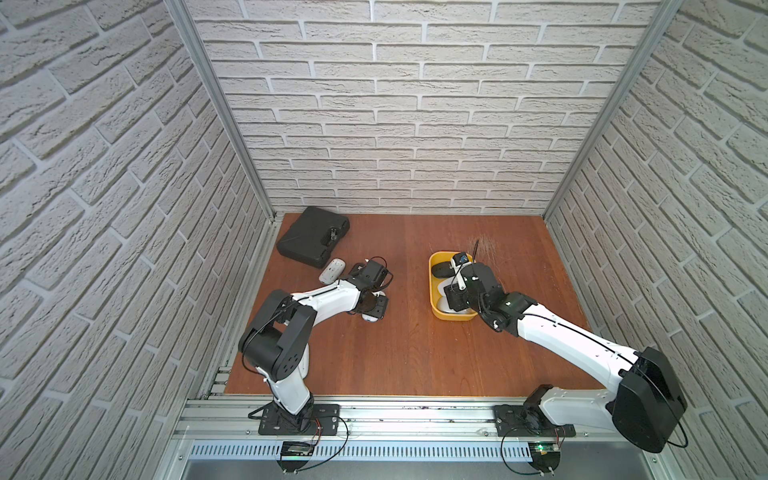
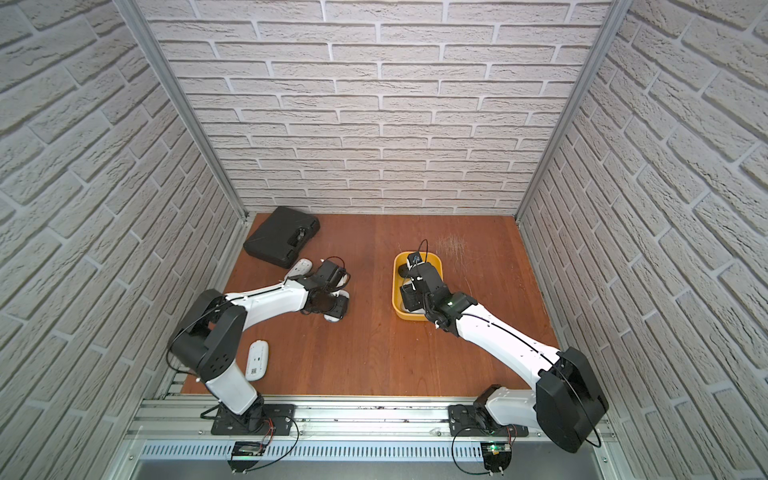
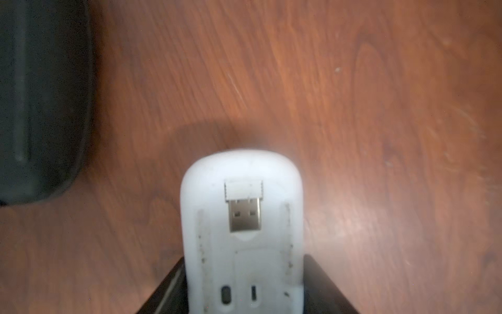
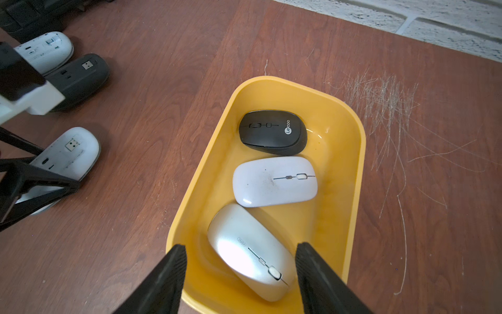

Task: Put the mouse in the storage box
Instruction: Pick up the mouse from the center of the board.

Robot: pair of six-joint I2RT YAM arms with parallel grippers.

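An upside-down white mouse point(image 3: 241, 231), its USB dongle showing, sits between the fingers of my left gripper point(image 3: 244, 271), which is shut on its sides low over the wooden table. In both top views only a white end of this mouse point(image 1: 370, 318) shows under the gripper point(image 1: 372, 309). The yellow storage box point(image 1: 432, 286) stands to the right and holds a black mouse point(image 4: 273, 131), a white mouse point(image 4: 274, 180) and a silver mouse point(image 4: 250, 250). My right gripper point(image 4: 240, 251) hangs open over the box's near end, above the silver mouse and not touching it.
A flat black hard case point(image 1: 311, 241) lies at the back left. Beside it on the table lie an upside-down white mouse point(image 1: 332, 269) and an upside-down black mouse point(image 4: 78, 78). Another white mouse point(image 2: 257, 359) lies near the left arm's base. Scratches point(image 4: 385, 103) mark the wood right of the box.
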